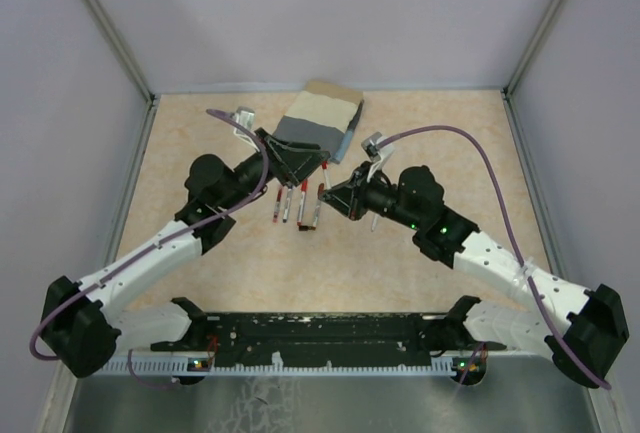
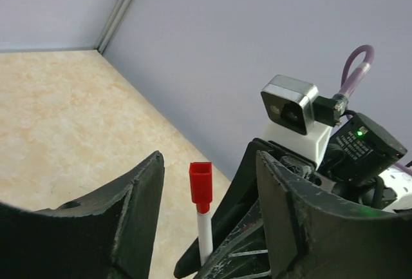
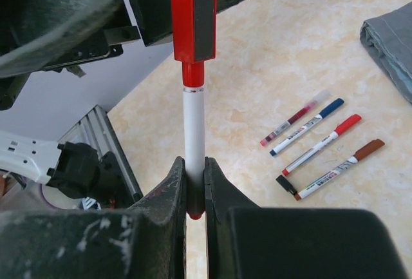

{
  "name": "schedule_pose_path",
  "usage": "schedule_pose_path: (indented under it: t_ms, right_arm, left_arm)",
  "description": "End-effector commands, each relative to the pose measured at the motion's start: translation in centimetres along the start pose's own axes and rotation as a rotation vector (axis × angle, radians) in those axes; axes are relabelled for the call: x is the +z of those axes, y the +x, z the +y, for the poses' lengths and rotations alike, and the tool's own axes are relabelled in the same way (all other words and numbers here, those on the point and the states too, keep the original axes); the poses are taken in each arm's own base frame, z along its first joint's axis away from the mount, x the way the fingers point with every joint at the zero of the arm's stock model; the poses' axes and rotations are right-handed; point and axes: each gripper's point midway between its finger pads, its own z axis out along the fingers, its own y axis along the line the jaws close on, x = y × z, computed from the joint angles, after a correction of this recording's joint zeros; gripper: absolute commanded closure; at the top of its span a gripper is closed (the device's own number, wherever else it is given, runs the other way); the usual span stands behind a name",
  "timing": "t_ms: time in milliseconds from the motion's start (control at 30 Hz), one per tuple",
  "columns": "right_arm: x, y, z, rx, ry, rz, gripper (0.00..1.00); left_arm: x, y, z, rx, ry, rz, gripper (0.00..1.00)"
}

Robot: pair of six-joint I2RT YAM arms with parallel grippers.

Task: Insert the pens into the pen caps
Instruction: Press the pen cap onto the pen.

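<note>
Beige stone-look table (image 1: 420,273), lilac walls around. My R gripper (image 3: 195,169) is clamped on the white pen (image 3: 193,124), held upright, w/ the red cap (image 3: 193,28) sitting on its top end. My L gripper (image 2: 206,169) has jaws apart, one each side of the cap, not touching. I judge capping of this pen is done. Nxt: close L on the cap, then lay the pen near the four pens (image 3: 309,140) w/o knocking them.
</note>
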Motion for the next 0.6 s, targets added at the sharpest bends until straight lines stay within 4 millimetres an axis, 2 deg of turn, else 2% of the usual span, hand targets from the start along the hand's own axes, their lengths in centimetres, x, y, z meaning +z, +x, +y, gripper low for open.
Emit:
schedule_pose_path:
  t_ms: [0,267,433,500,567]
  right_arm:
    - [-0.1,-2.1,1.3,-0.027,-0.059,-0.058,1.00]
    - [-0.2,-2.7,1.2,-0.031,-0.042,-0.078,1.00]
    - [0.0,-3.2,1.0,-0.033,-0.023,-0.088,1.00]
    - [0.1,-3.6,0.6,-0.042,0.002,-0.100,1.00]
    - [0.2,-4.2,0.0,-0.055,0.038,-0.116,1.00]
  left_arm:
    - [0.5,-0.1,-0.3,0.010,0.006,0.007,0.40]
    - [0.8,0.6,-0.6,-0.006,0.038,0.040,0.59]
    - [1.1,1.0,-0.5,-0.017,0.037,0.065,0.82]
    - [1.3,1.0,-0.4,-0.025,0.027,0.075,0.95]
    - [1.5,1.1,-0.2,-0.043,0.006,0.093,1.00]
